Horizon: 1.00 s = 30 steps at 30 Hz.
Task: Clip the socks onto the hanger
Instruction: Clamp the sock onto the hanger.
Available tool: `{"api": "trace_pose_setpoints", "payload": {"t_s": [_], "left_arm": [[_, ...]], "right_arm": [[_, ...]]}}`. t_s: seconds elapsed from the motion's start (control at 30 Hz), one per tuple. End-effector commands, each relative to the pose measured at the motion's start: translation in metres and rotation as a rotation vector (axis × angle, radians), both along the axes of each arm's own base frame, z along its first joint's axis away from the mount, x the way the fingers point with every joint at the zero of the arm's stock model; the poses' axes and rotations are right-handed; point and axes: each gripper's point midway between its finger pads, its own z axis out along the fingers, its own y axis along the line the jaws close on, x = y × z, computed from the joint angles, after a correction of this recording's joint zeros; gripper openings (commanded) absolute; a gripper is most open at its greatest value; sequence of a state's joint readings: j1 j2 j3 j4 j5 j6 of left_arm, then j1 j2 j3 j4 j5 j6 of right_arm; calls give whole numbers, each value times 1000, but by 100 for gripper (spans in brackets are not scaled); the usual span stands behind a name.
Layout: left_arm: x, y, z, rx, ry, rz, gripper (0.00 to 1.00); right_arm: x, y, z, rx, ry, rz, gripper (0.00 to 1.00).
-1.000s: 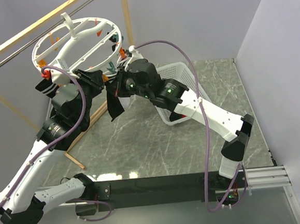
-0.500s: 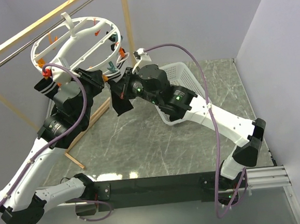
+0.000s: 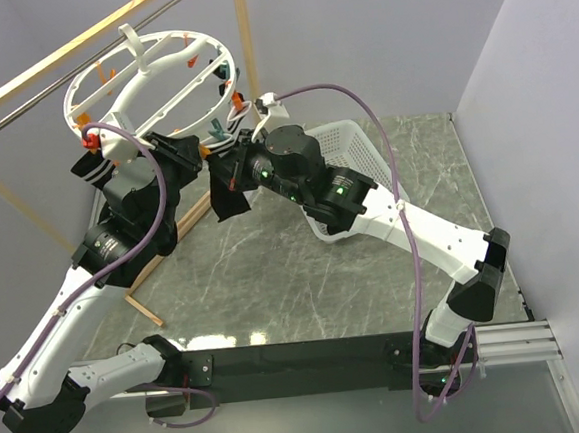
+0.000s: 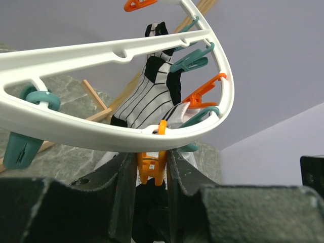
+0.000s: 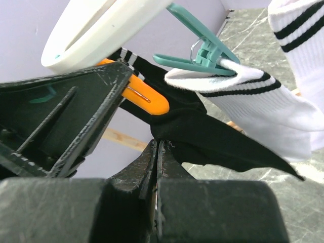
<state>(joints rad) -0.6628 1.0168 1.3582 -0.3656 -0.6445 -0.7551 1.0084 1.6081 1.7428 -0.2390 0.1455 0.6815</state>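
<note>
Left hand [image 4: 152, 164] narrow, clamped on the hard plastic orange clip [image 4: 151, 171] under the rigid white hanger [image 4: 101, 132] ring. Right hand [image 5: 156, 152] pinched tight on the limp black sock [image 5: 202, 135]. The sock's top edge sits just below that clip and its long axis hangs down, so the next move is probably up into the clip's mouth.

Top cam overhead; wrist cams close, prob. sharing hanger [image 4: 76, 129].
</note>
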Motion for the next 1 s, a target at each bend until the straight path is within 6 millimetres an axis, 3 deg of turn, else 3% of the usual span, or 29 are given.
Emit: {"api": "trace_pose_setpoints", "payload": {"t_s": [0.0, 0.97], "left_arm": [[-9, 6, 36, -73, -78, -2, 10], [-14, 8, 43, -76, -104, -12, 11]], "right_arm": [[-2, 2, 20, 44, -39, 3, 0], [0, 7, 1, 18, -7, 2, 0]]}}
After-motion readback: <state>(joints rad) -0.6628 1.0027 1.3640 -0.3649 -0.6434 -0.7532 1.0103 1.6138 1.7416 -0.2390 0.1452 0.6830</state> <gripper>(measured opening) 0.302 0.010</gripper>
